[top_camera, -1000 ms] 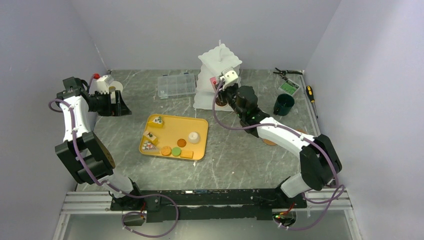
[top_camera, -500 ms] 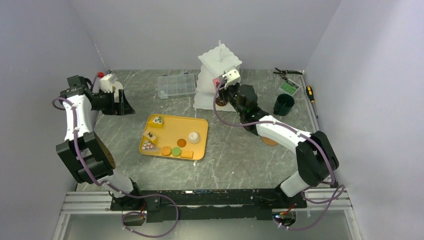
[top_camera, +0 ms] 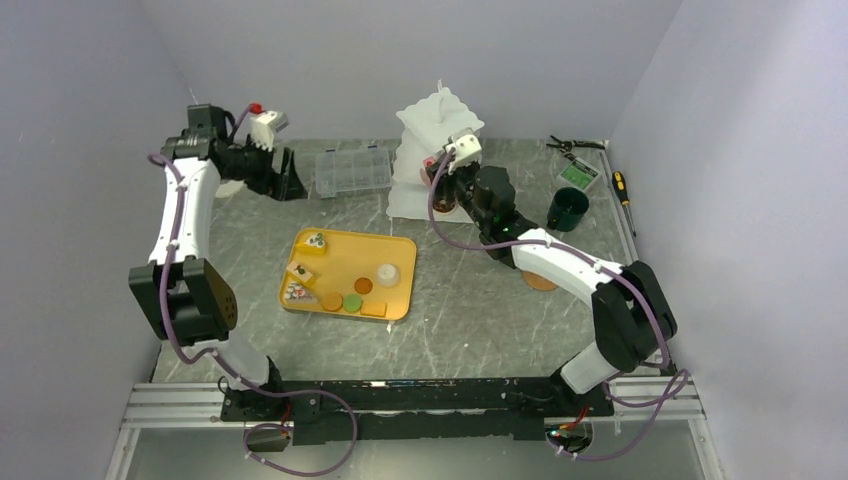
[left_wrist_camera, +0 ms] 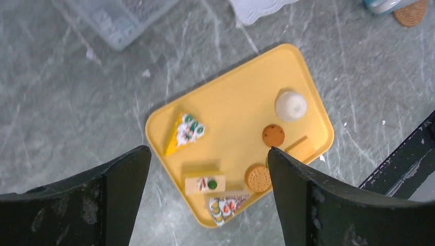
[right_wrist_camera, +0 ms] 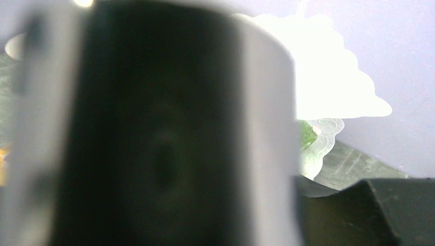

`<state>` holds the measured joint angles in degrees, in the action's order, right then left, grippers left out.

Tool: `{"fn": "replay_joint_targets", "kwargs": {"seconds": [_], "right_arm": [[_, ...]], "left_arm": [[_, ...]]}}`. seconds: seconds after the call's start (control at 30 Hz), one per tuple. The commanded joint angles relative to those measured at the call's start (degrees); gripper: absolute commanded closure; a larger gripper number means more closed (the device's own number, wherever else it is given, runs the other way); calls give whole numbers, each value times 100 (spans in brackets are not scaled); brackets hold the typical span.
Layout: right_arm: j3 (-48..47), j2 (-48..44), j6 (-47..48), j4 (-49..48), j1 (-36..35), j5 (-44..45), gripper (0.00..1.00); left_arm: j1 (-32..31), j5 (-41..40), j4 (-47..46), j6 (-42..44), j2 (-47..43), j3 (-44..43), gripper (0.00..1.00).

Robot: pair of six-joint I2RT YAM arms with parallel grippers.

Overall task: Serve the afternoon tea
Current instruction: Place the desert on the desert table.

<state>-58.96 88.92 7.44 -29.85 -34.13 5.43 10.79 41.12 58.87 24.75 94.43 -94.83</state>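
The yellow tray (top_camera: 347,273) holds several toy pastries: cake slices (left_wrist_camera: 185,132), round biscuits (left_wrist_camera: 258,177) and a white round piece (left_wrist_camera: 290,105). My left gripper (top_camera: 287,180) hangs high over the table, open and empty, and its wrist view (left_wrist_camera: 208,149) looks down on the tray. My right gripper (top_camera: 441,188) is at the lower tiers of the white scalloped stand (top_camera: 432,150), next to something brown. A dark blurred shape fills the right wrist view, with the stand (right_wrist_camera: 328,66) behind it. The dark-green mug (top_camera: 567,208) stands at the right. A cork coaster (top_camera: 540,283) lies under the right arm.
A clear compartment box (top_camera: 352,170) lies left of the stand. Pliers (top_camera: 572,146), a green card (top_camera: 578,175) and a screwdriver (top_camera: 621,186) lie at the back right. A white shape (top_camera: 230,187) shows under the left arm. Walls close in three sides.
My left arm has swung up and to the right, from the far left edge to near the clear box. My right gripper has edged slightly closer to the stand.
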Motion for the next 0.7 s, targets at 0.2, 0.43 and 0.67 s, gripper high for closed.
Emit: {"fn": "replay_joint_targets", "kwargs": {"seconds": [0.2,0.43,0.67], "right_arm": [[312,-1343,-380,-14,20,-293,43],[813,-2114,-313,372,18,-26,43],[1271,-2858,-493,772,18,106,46]], "left_arm": [[-1374,442,225,50,1491,-2744,9],[-2026,1200,-607,-123,2373,-4060,8],[-2237,3120,-4182,-1936,2669,-3385,10]]}}
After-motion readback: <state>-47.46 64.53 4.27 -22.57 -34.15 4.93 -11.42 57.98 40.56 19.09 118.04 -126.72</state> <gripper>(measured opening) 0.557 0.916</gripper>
